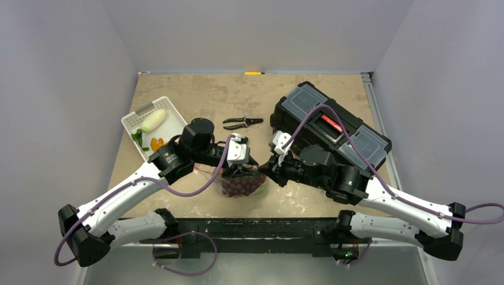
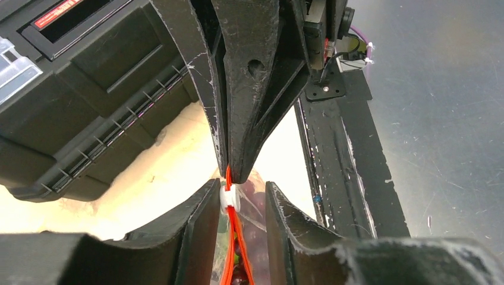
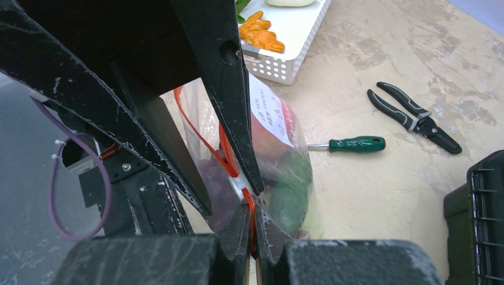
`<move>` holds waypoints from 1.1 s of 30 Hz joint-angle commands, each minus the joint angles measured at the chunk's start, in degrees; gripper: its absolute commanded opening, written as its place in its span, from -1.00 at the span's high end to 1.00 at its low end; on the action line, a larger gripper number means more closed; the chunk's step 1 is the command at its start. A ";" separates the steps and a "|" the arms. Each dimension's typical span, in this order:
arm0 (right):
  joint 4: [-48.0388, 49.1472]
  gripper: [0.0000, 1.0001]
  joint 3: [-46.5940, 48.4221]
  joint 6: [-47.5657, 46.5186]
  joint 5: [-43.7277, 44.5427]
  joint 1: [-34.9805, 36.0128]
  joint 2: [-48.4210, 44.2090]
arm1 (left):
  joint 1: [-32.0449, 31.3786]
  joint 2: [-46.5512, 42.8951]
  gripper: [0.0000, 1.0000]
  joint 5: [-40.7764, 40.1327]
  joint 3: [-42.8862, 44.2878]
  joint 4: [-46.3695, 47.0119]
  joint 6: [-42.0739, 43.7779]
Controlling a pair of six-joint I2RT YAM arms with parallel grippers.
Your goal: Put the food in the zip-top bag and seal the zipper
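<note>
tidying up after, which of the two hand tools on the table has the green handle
The screwdriver, lying beside the bag; the pliers farther off have black handles.

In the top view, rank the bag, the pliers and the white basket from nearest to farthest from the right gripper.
1. The bag: at the right gripper itself, whose jaws clamp its mouth edge.
2. The pliers: farther back on the table, a little to the left.
3. The basket: farthest, out at the far left.
</note>
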 commanded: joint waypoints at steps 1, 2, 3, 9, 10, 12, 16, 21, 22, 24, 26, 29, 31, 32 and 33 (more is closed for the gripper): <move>4.29 1.00 0.46 -0.14 2.33 0.06 -0.90 | -0.36 -0.19 0.34 0.77 1.92 -0.60 0.69; 4.19 1.00 0.44 -0.18 2.29 0.04 -0.82 | -0.38 -0.21 0.38 0.77 1.94 -0.61 0.69; 4.38 1.00 0.36 -0.10 2.16 0.04 -0.85 | -0.33 -0.22 0.42 0.62 1.94 -0.67 0.76; 4.70 1.00 0.22 0.02 2.04 0.23 -0.97 | -0.32 0.05 0.71 0.36 2.07 -0.69 0.63; 4.76 1.00 0.15 0.02 2.21 0.28 -0.89 | -0.39 0.09 0.76 0.33 2.11 -0.78 0.65; 4.84 1.00 0.24 0.10 2.98 0.53 -0.67 | -0.36 0.09 0.84 -0.16 2.19 -0.99 0.90; 4.95 1.00 0.22 0.57 8.69 1.73 -0.65 | -0.32 0.05 1.00 -1.37 2.32 -1.28 0.99; 4.07 1.00 -0.13 2.72 21.82 2.51 -1.72 | -0.36 -0.31 1.00 -2.50 2.38 -1.84 1.48; 3.88 1.00 -0.22 2.93 23.91 2.57 -2.13 | -0.39 -0.43 1.00 -2.56 2.31 -1.84 1.53; 3.65 1.00 -0.49 3.60 27.26 2.59 -3.27 | -0.35 -0.61 1.00 -2.55 2.29 -1.84 1.54; 3.25 1.00 -0.52 4.18 29.47 2.58 -4.16 | -0.32 -0.74 1.00 -3.01 2.29 -1.84 1.49; 3.09 1.00 -0.84 4.27 31.06 2.63 -5.35 | -0.34 -0.89 1.00 -3.29 2.29 -1.99 1.68; 2.53 1.00 -0.96 4.68 32.74 2.68 -6.20 | -0.32 -1.15 1.00 -4.24 2.29 -2.39 2.25; 2.36 1.00 -1.09 4.84 33.53 2.66 -6.76 | -0.34 -1.37 1.00 -4.96 2.29 -2.61 2.51; 2.13 1.00 -1.20 4.99 34.33 2.67 -7.34 | -0.40 -1.52 1.00 -5.50 2.17 -2.66 2.60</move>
